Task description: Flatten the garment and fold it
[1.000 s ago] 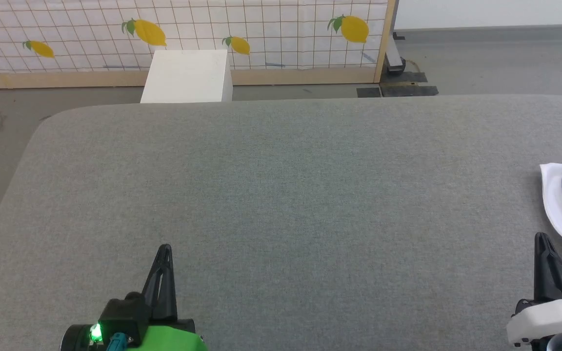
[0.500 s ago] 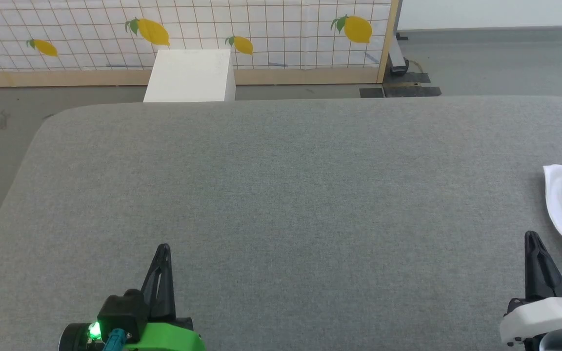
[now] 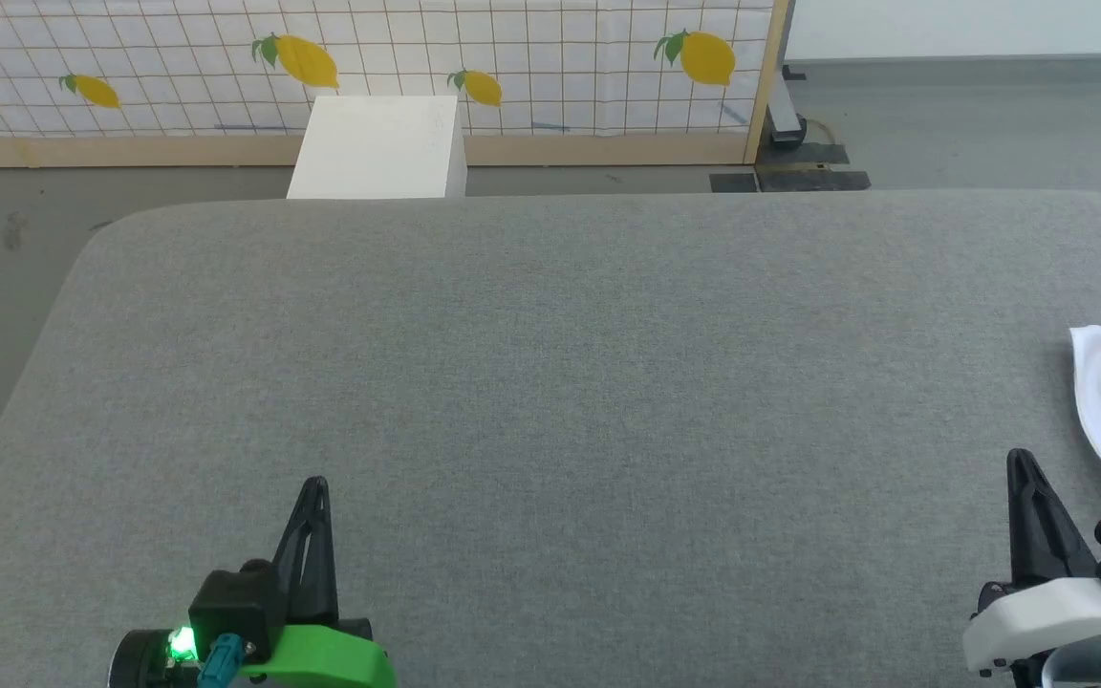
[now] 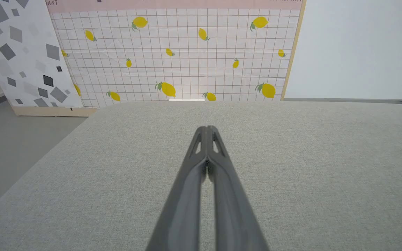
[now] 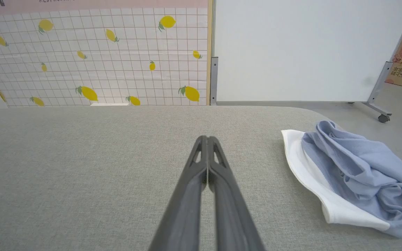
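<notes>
The garment (image 5: pixel 358 170) lies crumpled near the right side of the grey, woven-textured surface (image 3: pixel 550 363). Its soft light blue cloth sits in loose folds, heaped over a smooth white section with a curved rim. The right tool (image 5: pixel 206 139) hovers near the garment's left side without touching it, its two long, dark, tapered fingers pressed tip to tip and holding nothing. The left tool (image 4: pixel 206 128), likewise closed and empty, is well apart over the surface's left part.
</notes>
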`<state>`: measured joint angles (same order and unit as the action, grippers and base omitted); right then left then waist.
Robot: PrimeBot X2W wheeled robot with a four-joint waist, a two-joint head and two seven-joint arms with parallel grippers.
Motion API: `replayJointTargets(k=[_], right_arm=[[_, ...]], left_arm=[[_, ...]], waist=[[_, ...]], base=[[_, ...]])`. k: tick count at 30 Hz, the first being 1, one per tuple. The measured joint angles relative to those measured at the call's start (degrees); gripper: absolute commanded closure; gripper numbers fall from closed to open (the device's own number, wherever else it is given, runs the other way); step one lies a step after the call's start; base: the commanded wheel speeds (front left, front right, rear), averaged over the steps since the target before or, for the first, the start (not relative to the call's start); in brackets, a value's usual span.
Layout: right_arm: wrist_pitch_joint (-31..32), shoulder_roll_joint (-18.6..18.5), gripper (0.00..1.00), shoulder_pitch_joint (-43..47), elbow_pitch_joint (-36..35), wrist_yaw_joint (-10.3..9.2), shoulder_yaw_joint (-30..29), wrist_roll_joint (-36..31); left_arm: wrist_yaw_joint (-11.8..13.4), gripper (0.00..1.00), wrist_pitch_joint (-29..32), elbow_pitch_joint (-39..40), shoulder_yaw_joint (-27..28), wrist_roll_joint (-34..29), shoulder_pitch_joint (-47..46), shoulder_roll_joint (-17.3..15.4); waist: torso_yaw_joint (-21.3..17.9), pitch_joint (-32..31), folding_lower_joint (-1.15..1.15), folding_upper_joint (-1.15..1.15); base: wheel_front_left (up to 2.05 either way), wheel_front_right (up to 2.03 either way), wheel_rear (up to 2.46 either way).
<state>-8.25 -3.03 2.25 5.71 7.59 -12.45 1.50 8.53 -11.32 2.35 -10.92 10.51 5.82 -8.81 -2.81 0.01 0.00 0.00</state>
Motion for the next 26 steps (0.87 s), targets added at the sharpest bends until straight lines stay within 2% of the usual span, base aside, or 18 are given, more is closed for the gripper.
replayJointTargets(k=[26], right_arm=[[2.22, 0.01, 1.0, -0.13, -1.25, 0.0, 3.3, -0.44]], left_arm=[[-2.04, 1.0, 3.02, -0.58, 2.89, -2.48, -1.3, 1.63]], waist=[[0.76, 0.0, 0.0, -0.01]], base=[[0.0, 0.0, 0.0]])
